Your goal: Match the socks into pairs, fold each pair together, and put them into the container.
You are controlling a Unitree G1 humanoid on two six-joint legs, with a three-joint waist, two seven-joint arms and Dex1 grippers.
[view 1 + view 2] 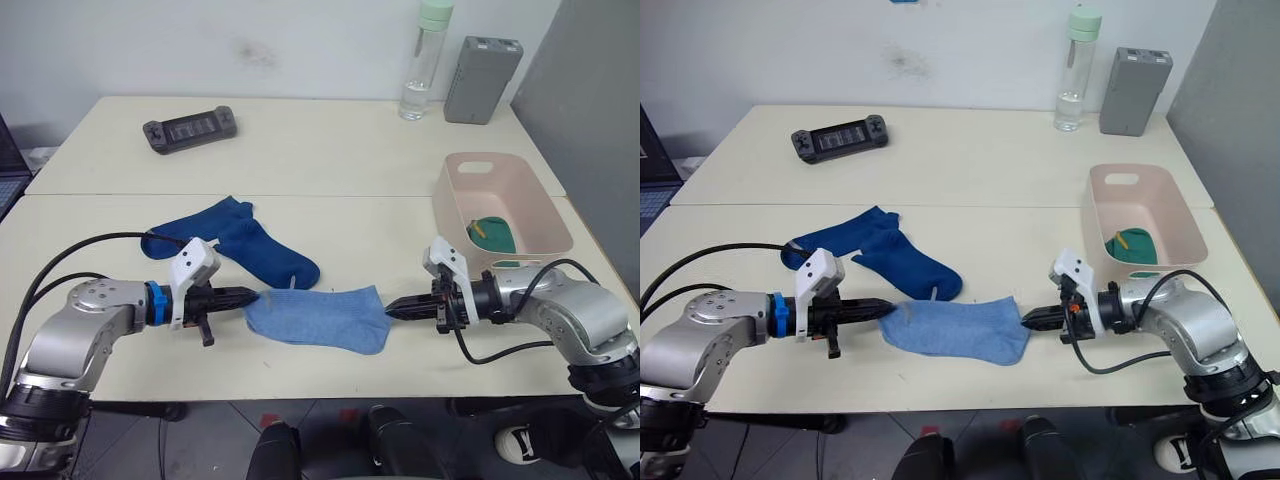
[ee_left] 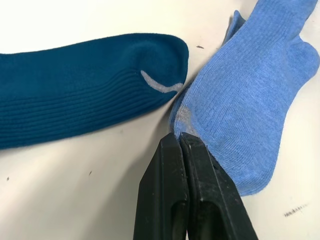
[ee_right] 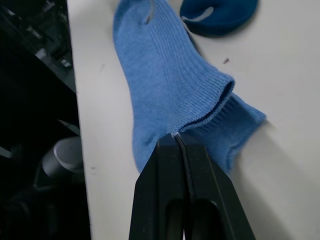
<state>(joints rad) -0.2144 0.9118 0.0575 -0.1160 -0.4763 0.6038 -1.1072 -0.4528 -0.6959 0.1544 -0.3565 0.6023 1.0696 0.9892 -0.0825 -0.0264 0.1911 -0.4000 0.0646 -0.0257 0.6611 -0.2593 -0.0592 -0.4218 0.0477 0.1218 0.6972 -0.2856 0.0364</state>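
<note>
The fingers of the left gripper (image 2: 182, 142) are pressed together on the toe edge of the light blue socks (image 1: 320, 317), and the fingers of the right gripper (image 3: 175, 137) are closed in the same way on the cuff edge at the other end. In the right wrist view two cuff layers are visible, one on top of the other, so this looks like the light blue pair already stacked, lying flat near the front edge of the desk (image 1: 330, 145). I think each arm holds one end so that the fabric stays stretched and flat, ready for one end to be carried over the other for the fold.

Just behind the left fingers lie the dark navy socks (image 1: 240, 245). Their toe almost touches the light blue toe, so a careless lift could drag them too. It is hard to tell if they are one sock or two laid together.

Further to the right, near the right edge of the desk, stands the pink container (image 1: 500, 205). Something green with a yellow mark lies inside, probably the green socks (image 1: 492, 233) already folded.

At the back of the desk there are a black handheld controller (image 1: 190, 129), a clear bottle (image 1: 424, 60) with a pale green cap and a grey box (image 1: 482, 79), all well apart from the work.
</note>
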